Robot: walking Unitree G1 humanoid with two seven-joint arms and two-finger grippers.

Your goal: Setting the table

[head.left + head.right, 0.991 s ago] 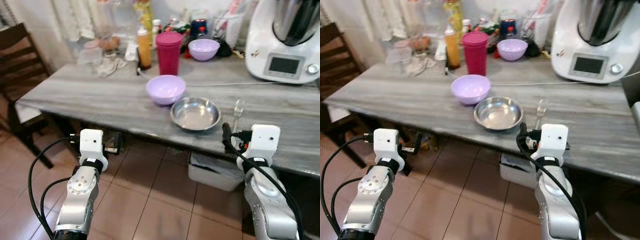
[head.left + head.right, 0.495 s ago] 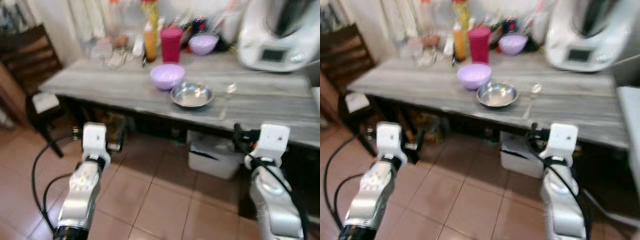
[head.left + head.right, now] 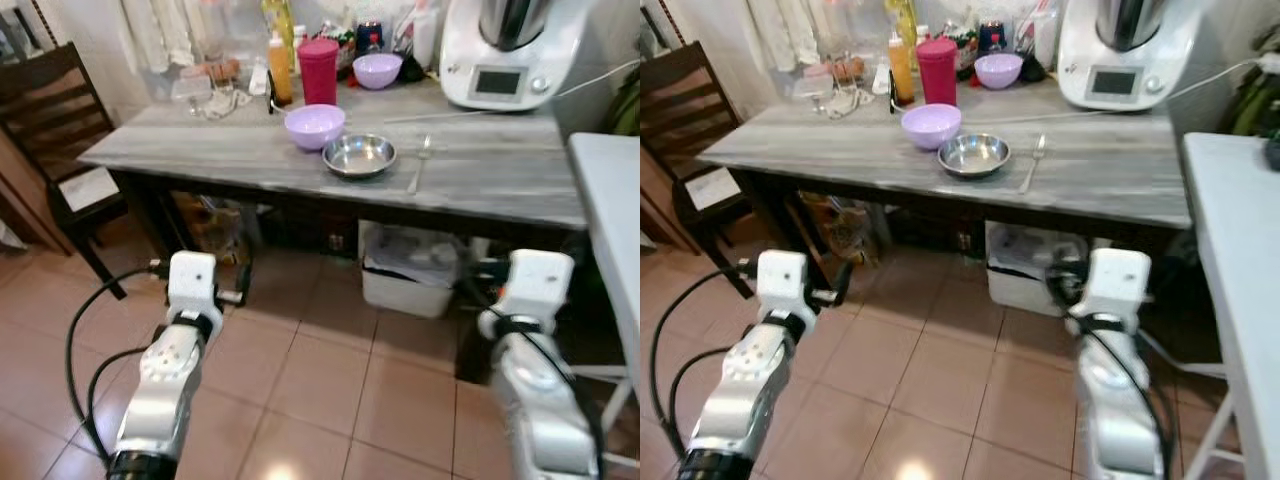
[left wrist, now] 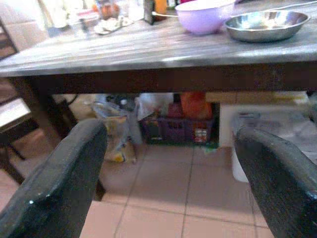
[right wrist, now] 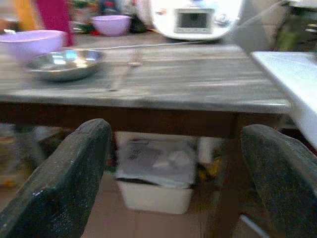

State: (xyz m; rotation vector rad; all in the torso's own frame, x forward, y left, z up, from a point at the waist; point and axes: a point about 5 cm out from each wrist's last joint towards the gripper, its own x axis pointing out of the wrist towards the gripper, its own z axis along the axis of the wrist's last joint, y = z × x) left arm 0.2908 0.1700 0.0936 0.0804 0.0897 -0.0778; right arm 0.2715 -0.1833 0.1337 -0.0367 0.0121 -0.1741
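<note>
Both pincers, left (image 4: 168,173) & right (image 5: 173,173), hung wide open w/ nothing held, before the worktop (image 3: 500,175), where the fork (image 3: 418,165) lay beside the steel bowl (image 3: 359,155); probably light, stiff, slippery, best pinched mid-handle.

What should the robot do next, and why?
Probably step closer to the table. Both the left gripper and the right gripper are open, hold nothing, and hang over the floor, short of the table's edge. The steel bowl and the fork beside it lie farther in on the tabletop.
</note>
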